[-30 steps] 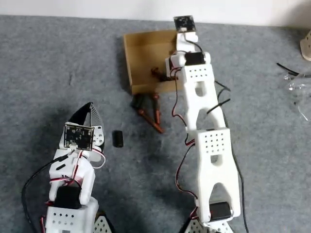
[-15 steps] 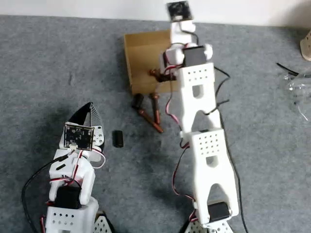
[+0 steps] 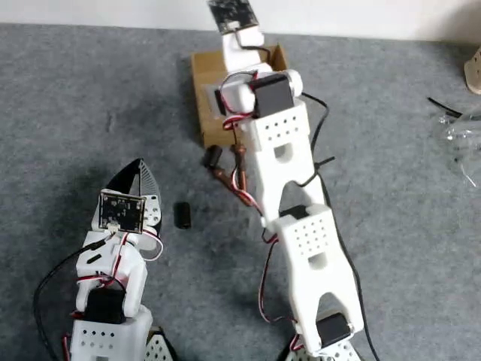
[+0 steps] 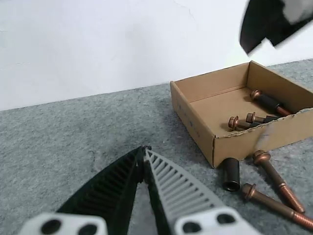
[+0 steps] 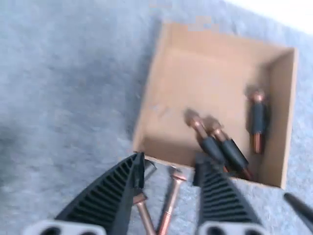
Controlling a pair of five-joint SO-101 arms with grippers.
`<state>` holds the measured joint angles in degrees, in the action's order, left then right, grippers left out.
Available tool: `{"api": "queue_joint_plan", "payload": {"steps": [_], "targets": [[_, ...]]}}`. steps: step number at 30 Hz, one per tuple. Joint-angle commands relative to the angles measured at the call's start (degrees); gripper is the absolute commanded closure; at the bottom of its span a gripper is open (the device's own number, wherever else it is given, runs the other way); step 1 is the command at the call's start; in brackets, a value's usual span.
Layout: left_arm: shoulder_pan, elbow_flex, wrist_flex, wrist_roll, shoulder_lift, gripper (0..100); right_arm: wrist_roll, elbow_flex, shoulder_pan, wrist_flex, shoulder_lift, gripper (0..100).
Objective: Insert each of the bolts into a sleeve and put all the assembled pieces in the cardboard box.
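Swinging left since the earlier frames, the right arm now lies across most of the cardboard box [image 3: 198, 90]. From above, the left gripper [image 3: 140, 173] hovers over the grey carpet [image 3: 75, 113], well apart from the box, with a loose sleeve [image 3: 182, 214] just beside it. A second sleeve [image 3: 213, 156] and two bare bolts [image 3: 229, 186] lie just outside the box's near wall.

The left wrist view has that gripper's jaws pressed together with nothing between them. Beyond them is the box, with the second sleeve and both bolts at its foot.

The right wrist view looks down into the box past the right gripper [image 5: 168, 165], whose jaws are partly open and empty. Three assembled pieces [image 5: 227, 147] lie inside.

So three pairs look finished and boxed. Two bolts and two sleeves remain to be joined and dropped in.
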<state>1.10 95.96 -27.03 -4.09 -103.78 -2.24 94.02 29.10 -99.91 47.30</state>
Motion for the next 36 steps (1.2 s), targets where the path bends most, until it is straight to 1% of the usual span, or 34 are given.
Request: {"api": "queue_joint_plan", "payload": {"steps": [1,6,10,14,18,20,23,27,31,36], "targets": [[0.1,1.2,-0.1,-0.4,-0.5,99,-0.2,6.6,2.4,-1.3,-8.0,92.5],[0.1,1.2,-0.1,-0.4,-0.5,99,-0.2,6.5,3.4,-1.4,-11.6,86.6],[0.1,1.2,-0.1,-0.4,-0.5,99,-0.2,5.8,3.2,-1.4,-13.8,86.4],[0.1,1.2,-0.1,-0.4,-0.5,99,-0.2,-1.7,3.2,-1.4,-19.4,86.4],[0.1,1.2,0.0,-0.4,-0.5,99,-0.1,-14.2,3.5,-1.4,-28.8,86.4],[0.1,1.2,0.0,-0.4,-0.5,99,1.6,-21.9,3.4,-1.3,-33.6,86.2],[0.1,1.2,0.0,-0.4,-0.5,99,3.0,-35.5,3.4,-1.2,-39.8,86.2],[0.1,1.2,-0.1,-0.4,-0.5,99,3.0,-54.5,3.4,-0.7,-46.2,86.1],[0.1,1.2,-0.1,-0.4,-0.5,99,3.0,-70.6,3.2,5.1,-50.3,86.1],[0.1,1.2,-0.1,-0.4,-0.5,99,2.8,-88.7,3.4,18.8,-53.1,86.1]]}}
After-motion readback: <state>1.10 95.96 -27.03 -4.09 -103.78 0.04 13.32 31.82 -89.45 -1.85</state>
